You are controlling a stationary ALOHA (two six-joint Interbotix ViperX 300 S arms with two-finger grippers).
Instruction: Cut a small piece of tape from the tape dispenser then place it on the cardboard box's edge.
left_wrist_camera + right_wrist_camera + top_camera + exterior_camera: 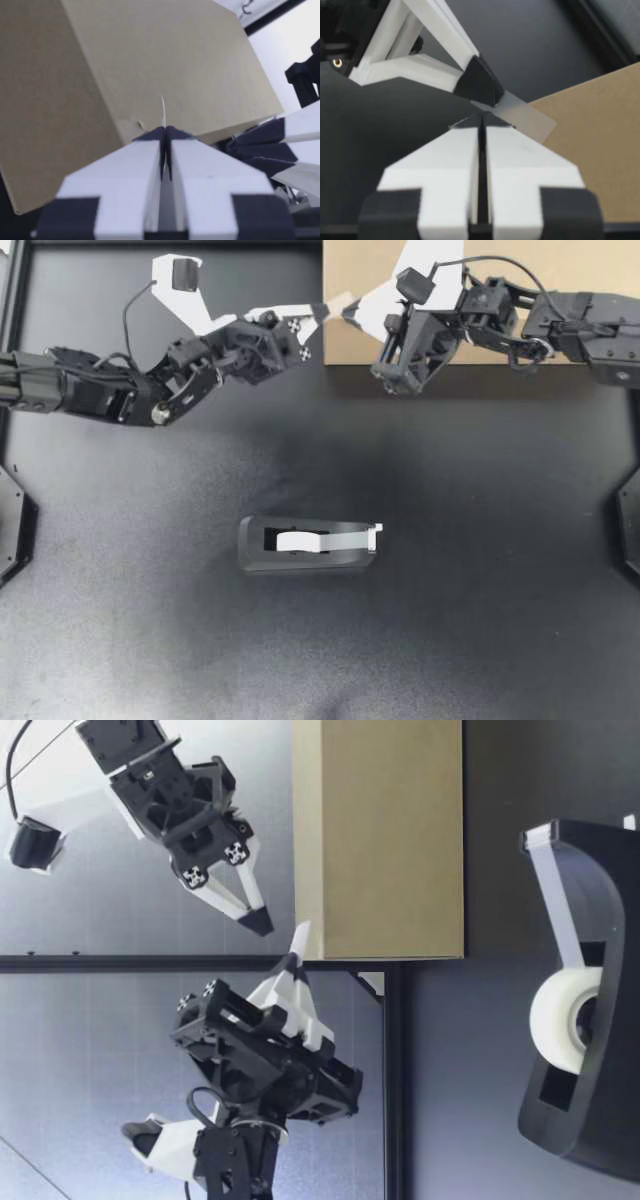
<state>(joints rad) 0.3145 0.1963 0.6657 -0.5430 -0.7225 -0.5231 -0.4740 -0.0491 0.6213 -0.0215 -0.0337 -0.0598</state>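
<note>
Tape (526, 118), a short clear strip, juts from the tips of my left gripper (322, 312), whose jaws are pressed together on it, beside the corner of the box (350, 265) in the upper middle of the top view. My right gripper (349, 310) points at it from the upper right, jaws closed flat with nothing seen between them, its tips near the left's but apart. The dispenser (310, 558) sits on the table (480, 640) at lower centre, well apart from both arms, its white roll (298, 540) in place.
</note>
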